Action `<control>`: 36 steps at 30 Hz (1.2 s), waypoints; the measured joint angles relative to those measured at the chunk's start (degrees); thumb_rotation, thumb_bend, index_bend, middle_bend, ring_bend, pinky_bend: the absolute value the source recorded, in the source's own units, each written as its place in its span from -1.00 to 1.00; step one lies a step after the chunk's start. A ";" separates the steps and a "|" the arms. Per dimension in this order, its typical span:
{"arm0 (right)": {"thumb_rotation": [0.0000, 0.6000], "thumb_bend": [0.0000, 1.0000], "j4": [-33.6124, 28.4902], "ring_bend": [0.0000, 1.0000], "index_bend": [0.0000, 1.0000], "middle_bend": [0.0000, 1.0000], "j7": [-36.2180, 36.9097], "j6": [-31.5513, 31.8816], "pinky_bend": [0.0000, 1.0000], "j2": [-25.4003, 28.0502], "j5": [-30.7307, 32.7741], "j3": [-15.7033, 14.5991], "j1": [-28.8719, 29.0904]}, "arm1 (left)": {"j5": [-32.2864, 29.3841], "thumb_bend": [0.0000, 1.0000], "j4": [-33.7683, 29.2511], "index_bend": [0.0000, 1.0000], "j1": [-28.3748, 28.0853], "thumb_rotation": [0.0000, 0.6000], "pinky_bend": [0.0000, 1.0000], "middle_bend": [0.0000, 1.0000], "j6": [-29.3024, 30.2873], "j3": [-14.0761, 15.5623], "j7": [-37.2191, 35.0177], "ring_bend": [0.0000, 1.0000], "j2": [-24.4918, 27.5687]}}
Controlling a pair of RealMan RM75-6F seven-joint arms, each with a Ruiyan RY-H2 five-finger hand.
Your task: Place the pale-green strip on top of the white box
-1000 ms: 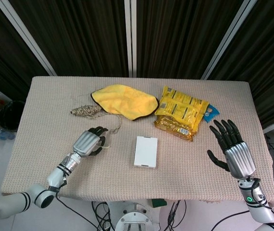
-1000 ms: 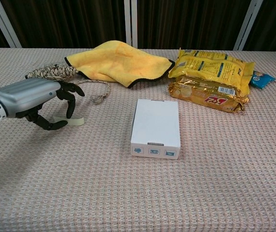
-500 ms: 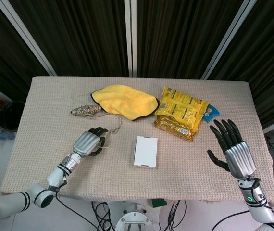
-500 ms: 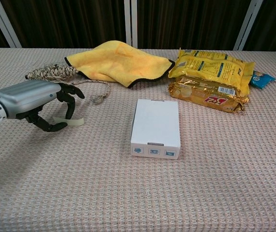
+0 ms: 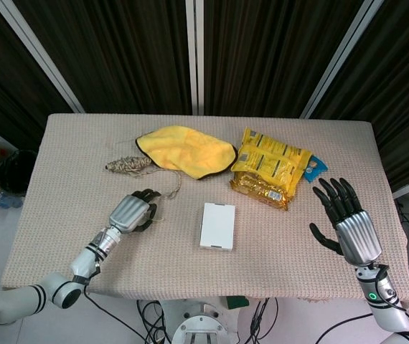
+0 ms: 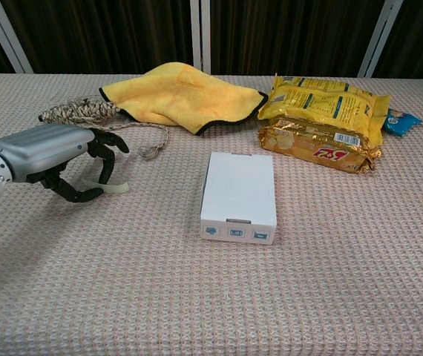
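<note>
The left hand [image 6: 59, 159] is curling its fingers around the pale-green strip [image 6: 115, 188] on the table [image 6: 211, 297], left of the white box [image 6: 239, 195], while the right hand [image 5: 348, 218] is hovering with fingers spread, holding nothing.

The strip [image 6: 111, 188] is a thin, pale-green, curling band lying on the tablecloth at the left, under the curled fingers of the left hand [image 6: 56, 159], well left of the box. Whether the fingers actually grip it cannot be told. The box [image 6: 239, 196] is a flat white rectangular carton lying near the table's middle, long side running front to back, with small blue icons along its near edge and a bare top.
</note>
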 measured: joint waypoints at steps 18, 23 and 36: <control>1.00 -0.37 0.40 -1.00 -1.00 -1.00 0.30 0.13 -1.00 -0.09 0.11 0.03 0.00 | 0.27 -0.29 -1.30 0.19 0.02 1.00 -0.44 -0.63 0.98 -0.37 -1.26 -0.71 0.78; 1.00 -0.36 0.44 -1.00 -1.00 -1.00 0.35 0.25 -1.00 -0.18 0.00 0.07 0.04 | 0.48 -0.28 -2.94 0.19 -0.42 1.00 -0.44 -0.61 1.18 -0.98 -2.15 -0.71 1.72; 1.00 -0.37 -0.43 -1.00 -1.00 -1.00 0.78 2.25 -1.00 0.81 -0.15 0.73 -0.43 | 0.29 -0.17 -9.64 0.23 -5.58 1.00 -0.41 -0.58 -0.88 -5.01 3.62 -0.71 1.25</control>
